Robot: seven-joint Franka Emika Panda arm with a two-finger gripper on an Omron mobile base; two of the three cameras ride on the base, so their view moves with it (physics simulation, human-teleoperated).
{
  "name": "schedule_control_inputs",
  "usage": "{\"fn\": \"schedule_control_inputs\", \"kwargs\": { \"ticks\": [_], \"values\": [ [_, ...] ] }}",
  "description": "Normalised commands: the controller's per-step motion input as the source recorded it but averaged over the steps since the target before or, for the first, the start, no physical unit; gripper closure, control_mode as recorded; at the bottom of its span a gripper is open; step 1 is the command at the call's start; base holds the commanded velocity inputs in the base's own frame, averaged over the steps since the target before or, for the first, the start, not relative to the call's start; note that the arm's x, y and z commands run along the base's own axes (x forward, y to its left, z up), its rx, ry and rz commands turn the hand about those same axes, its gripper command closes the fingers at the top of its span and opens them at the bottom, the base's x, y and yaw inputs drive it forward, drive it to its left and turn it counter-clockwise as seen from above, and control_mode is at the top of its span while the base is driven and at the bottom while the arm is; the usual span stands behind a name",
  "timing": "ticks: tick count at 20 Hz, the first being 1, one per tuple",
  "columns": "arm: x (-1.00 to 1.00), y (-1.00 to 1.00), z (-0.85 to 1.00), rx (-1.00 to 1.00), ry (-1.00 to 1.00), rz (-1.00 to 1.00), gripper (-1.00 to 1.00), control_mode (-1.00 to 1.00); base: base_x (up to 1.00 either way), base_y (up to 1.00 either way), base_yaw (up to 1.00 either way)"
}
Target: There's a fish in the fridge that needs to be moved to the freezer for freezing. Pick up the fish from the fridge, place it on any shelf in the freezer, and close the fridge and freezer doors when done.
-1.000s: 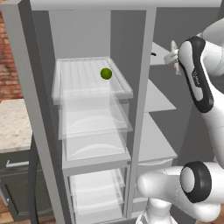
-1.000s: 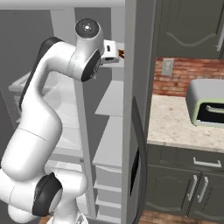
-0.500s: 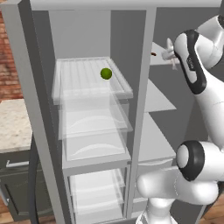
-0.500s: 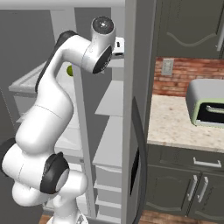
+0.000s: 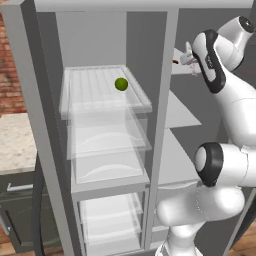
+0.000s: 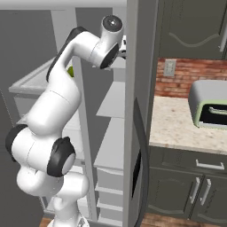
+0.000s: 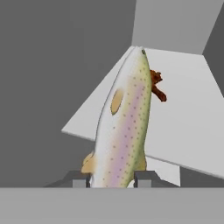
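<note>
**Fish gripped at the freezer's top shelf**

Left base view: fridge point(image 5: 107, 150) standing open, with clear glass shelves stacked above see-through drawers and a round green ball point(image 5: 121, 84) resting on the top glass shelf. Right of the centre divider, freezer point(image 5: 182, 115) also open, with solid pale grey shelves. White arm rising from the lower right and bending in toward the top freezer shelf; gripper point(image 5: 186, 60) seen small there, a separate reddish item lying just beside it, on that shelf.

Right base view: arm folded high in front of the unit, wrist tucked behind the edge of the freezer door point(image 6: 137, 133), which stands open edge-on with its long dark handle. Kitchen counter point(image 6: 177, 124) with a green-trimmed appliance point(image 6: 208, 104) off to the right, against a brick wall.

Hand view: gripper point(image 7: 113, 179) clamped narrowly on the fish point(image 7: 124, 127), one dark fingertip on each flank near the bottom. Speckled, pink-striped body pointing up and away, hanging above the pale grey freezer shelf point(image 7: 183, 127), where a separate reddish item lies; contact with the shelf impossible to judge.
</note>
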Motion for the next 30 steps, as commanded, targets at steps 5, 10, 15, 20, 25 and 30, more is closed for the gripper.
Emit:
{"fn": "schedule_control_inputs", "kwargs": {
  "ticks": [5, 10, 15, 20, 25, 30],
  "values": [
    [0.37, -0.12, -0.18, 0.0, 0.0, 0.04, 1.0, -1.0, 0.0, 0.0, 0.0],
    [0.5, 0.0, -0.06, 0.0, 0.0, 0.01, 1.0, -1.0, 0.0, 0.0, 0.0],
    [0.53, 0.0, 0.0, 0.0, 0.0, 0.0, 1.0, -1.0, 0.0, 0.0, 0.0],
    [0.48, 0.0, -0.05, 0.0, 0.0, 0.01, 1.0, -1.0, 0.0, 0.0, 0.0],
    [0.36, 0.0, -0.26, 0.0, 0.0, 0.04, 1.0, -1.0, 0.0, 0.0, 0.0],
    [0.38, 0.0, -0.22, 0.0, 0.0, 0.05, 1.0, -1.0, 0.0, 0.0, 0.0]
  ]
}}
